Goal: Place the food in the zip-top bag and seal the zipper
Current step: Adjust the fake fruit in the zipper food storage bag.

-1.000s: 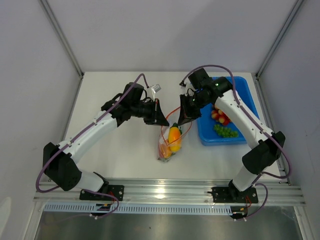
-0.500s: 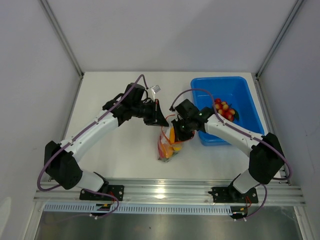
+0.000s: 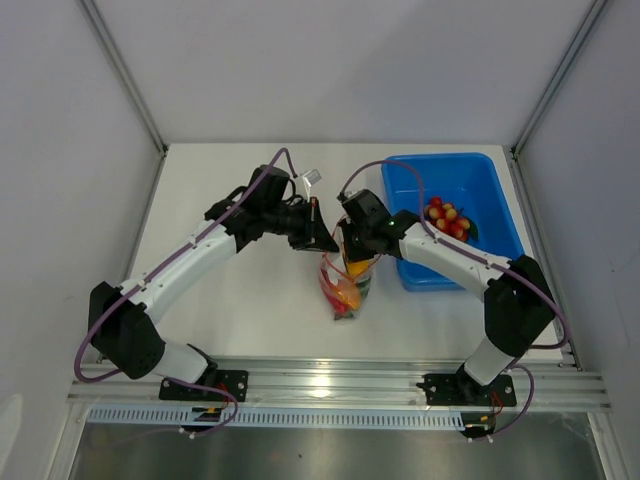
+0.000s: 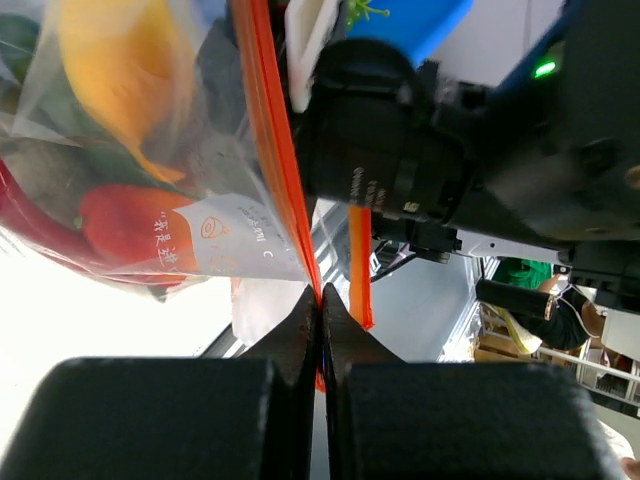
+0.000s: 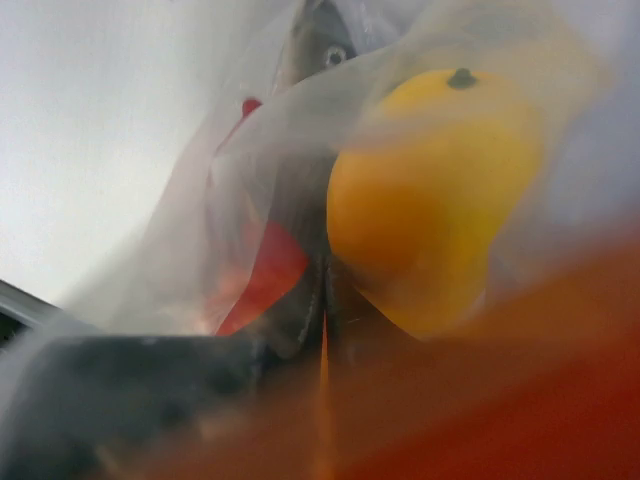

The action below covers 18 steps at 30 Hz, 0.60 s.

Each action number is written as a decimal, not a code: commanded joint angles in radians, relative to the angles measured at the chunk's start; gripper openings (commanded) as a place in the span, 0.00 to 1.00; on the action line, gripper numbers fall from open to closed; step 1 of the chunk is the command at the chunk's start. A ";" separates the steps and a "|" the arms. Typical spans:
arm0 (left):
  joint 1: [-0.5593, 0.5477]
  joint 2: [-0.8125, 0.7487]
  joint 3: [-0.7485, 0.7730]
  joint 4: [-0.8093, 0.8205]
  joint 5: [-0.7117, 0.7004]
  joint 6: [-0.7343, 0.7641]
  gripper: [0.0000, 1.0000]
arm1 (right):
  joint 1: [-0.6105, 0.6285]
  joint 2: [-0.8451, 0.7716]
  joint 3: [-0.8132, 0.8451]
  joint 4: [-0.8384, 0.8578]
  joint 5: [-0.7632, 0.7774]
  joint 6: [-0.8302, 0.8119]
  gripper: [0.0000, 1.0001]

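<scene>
The clear zip-top bag point(image 3: 345, 288) hangs above the table between my two grippers, its mouth up. Through its plastic I see the yellow-orange mango point(image 4: 120, 70), a red pepper point(image 4: 130, 225) and the grey fish point(image 5: 320, 40). My left gripper point(image 3: 318, 236) is shut on the orange-red zipper point(image 4: 285, 170) at the left end of the mouth; the strip runs between its fingertips point(image 4: 300, 325). My right gripper point(image 3: 352, 246) is shut inside the bag, pressed against the mango point(image 5: 430, 190). Red-yellow cherry tomatoes point(image 3: 446, 219) lie in the tub.
The blue plastic tub point(image 3: 490, 190) stands at the right back of the table, just right of my right arm. A small white object point(image 3: 312, 178) lies behind my left wrist. Metal frame posts rise at both back corners.
My right gripper has moved down into the bag, still shut. The bag now hangs a little further right. The left gripper has held still.
</scene>
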 commanded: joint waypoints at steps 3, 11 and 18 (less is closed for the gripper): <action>0.000 -0.016 0.004 0.020 0.034 -0.011 0.01 | -0.020 -0.080 0.092 0.010 0.064 -0.023 0.00; 0.002 0.001 0.002 0.036 0.035 0.000 0.01 | -0.074 -0.270 0.225 -0.205 0.045 0.000 0.09; 0.000 0.017 -0.001 0.045 0.034 0.006 0.00 | -0.238 -0.330 0.348 -0.342 0.019 0.017 0.40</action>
